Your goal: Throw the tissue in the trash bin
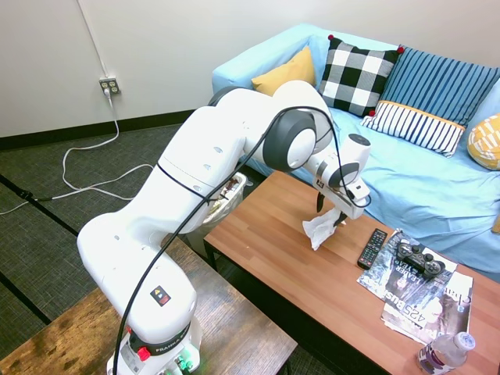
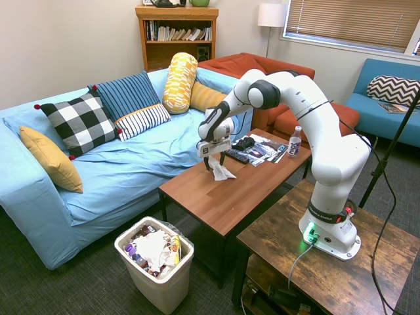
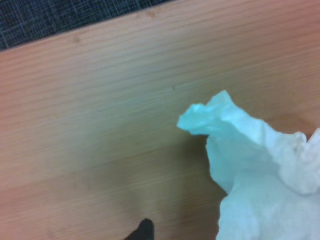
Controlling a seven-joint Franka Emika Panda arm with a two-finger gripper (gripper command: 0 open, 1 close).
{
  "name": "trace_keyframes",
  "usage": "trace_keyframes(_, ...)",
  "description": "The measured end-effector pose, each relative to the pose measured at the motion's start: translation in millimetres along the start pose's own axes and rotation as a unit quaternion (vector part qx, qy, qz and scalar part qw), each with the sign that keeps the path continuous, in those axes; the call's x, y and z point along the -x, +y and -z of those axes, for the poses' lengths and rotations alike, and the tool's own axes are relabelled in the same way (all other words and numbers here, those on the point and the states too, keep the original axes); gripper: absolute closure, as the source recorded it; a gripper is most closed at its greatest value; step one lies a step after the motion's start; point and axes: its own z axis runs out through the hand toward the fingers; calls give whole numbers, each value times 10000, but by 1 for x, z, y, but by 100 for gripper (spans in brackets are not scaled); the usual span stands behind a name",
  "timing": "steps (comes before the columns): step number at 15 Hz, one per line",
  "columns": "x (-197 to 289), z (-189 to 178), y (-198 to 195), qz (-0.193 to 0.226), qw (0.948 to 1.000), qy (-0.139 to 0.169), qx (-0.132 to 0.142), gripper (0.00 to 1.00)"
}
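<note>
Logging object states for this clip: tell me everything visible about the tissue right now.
The tissue is white, soft crumpled paper with wrinkled folds and a pointed corner sticking out, clearest in the wrist view. It stands bunched on the wooden coffee table, its lower part on the tabletop, left of the remote and magazines. The gripper is right over it with the jaws down around its top; they are open and do not pinch it. It is not in the trash bin on the floor.

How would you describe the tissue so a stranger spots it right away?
Find the long wooden coffee table in front of the light blue sofa. Near its middle, under the white arm's pincer, sits a crumpled white paper tissue. Unlike the glossy magazines and black remote nearby, it is soft, wrinkled and plain.
</note>
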Motion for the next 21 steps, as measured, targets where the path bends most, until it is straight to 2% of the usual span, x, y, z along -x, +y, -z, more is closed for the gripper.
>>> trace_keyframes(10,-9,-11,18,-127,9996,-233,-63,100)
trace_keyframes(13,-7,8,17,-147,9993,-276,-185,100)
trace_keyframes(15,6,38,10,-68,9990,-317,-306,100)
trace_keyframes(18,67,102,-21,406,9977,-167,-509,100)
trace_keyframes(21,177,151,-68,948,9944,137,-440,100)
